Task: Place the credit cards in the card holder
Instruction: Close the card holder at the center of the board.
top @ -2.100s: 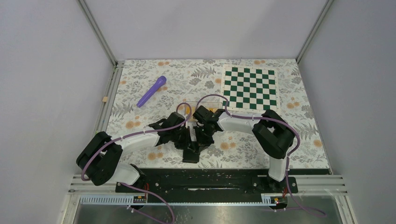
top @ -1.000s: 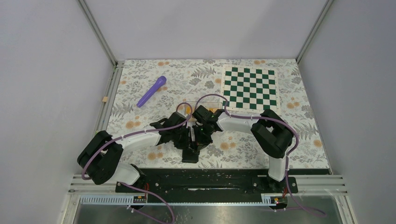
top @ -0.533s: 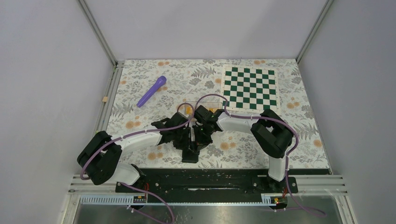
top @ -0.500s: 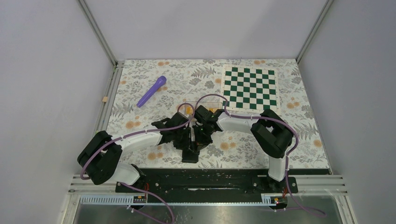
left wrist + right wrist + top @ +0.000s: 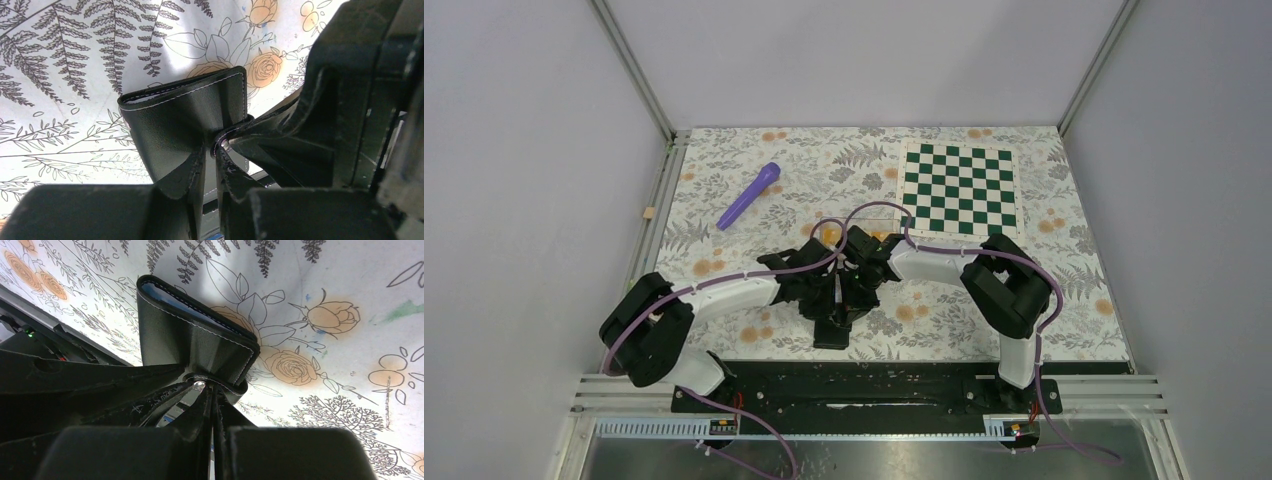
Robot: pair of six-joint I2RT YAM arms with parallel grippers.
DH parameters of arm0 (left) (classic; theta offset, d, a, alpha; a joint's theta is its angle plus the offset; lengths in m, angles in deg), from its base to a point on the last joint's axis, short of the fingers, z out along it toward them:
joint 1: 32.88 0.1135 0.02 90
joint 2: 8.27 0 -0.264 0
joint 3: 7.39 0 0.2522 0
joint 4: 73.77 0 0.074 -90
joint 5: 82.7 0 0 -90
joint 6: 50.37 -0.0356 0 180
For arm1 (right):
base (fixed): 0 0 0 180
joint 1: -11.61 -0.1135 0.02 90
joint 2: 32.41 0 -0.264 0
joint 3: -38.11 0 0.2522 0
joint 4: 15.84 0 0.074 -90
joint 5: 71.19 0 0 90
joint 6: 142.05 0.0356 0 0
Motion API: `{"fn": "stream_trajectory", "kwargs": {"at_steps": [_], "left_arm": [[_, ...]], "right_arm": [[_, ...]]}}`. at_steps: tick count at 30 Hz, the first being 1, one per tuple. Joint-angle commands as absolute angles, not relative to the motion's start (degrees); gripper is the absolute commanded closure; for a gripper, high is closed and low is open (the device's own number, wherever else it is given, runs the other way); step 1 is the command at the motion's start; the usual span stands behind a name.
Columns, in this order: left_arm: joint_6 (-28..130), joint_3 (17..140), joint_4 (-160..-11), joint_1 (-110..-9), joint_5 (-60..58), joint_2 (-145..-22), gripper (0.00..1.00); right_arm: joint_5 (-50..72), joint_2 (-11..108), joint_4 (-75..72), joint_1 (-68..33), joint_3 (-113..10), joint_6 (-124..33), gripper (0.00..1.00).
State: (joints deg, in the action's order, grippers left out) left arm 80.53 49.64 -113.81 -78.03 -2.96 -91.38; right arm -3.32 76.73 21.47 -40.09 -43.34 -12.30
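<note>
Black card holder (image 5: 190, 335) in right gripper (image 5: 210, 390) (clamped).

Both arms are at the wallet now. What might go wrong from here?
1. The right gripper pinches the card holder at the edge, the left gripper slightly open beside it, crowded together; they may collide or jam.
2. The grip looks thin, right by the snap; pulling the folded holder open could slip it free.

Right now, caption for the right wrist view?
Right claw shut on the black wallet, flowered tablecloth behind.
</note>
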Motion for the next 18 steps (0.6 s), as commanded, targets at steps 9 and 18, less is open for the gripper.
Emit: {"fn": "stream_trajectory", "kwargs": {"at_steps": [9,18], "left_arm": [[79.8,50.7,-115.3,-79.6,1.5,-95.2,0.87],[80.6,51.1,-116.1,-80.1,2.8,-96.2,0.95]], "right_arm": [[-2.2,78.8,21.2,-40.5,-44.7,-12.3,1.0],[-1.9,79.7,21.2,-40.8,-44.9,-11.8,1.0]]}}
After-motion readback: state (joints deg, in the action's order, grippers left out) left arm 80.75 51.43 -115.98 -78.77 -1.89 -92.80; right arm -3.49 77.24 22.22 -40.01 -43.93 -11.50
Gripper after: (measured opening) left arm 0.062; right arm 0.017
